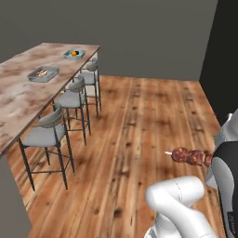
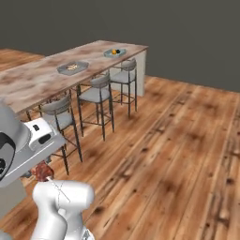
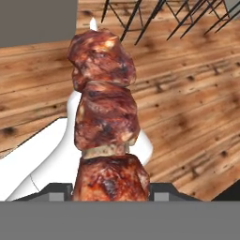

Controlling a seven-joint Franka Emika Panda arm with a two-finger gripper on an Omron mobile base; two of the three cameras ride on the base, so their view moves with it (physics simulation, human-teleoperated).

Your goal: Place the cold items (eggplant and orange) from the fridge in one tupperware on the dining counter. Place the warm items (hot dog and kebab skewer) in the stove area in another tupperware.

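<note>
My gripper [image 3: 111, 191] is shut on the kebab skewer [image 3: 104, 112], whose dark red-brown meat chunks rise straight ahead of the hand. From the left base, the kebab skewer [image 1: 188, 156] sticks out leftward from my hand above the wood floor. On the dining counter [image 1: 18, 93] a grey tupperware [image 1: 53, 70] holds the hot dog [image 1: 42, 73]. Farther along, another tupperware [image 1: 82, 52] holds the orange [image 1: 74, 53]. From the right base, the hot dog [image 2: 71, 67] and the orange [image 2: 113, 51] lie in the same trays, a small dark item beside the orange.
Three grey bar stools [image 1: 46, 132] [image 1: 72, 97] [image 1: 90, 69] stand along the counter's near side, between me and the trays. Open wood floor [image 1: 148, 121] stretches to the right. Dark walls close the room behind the counter.
</note>
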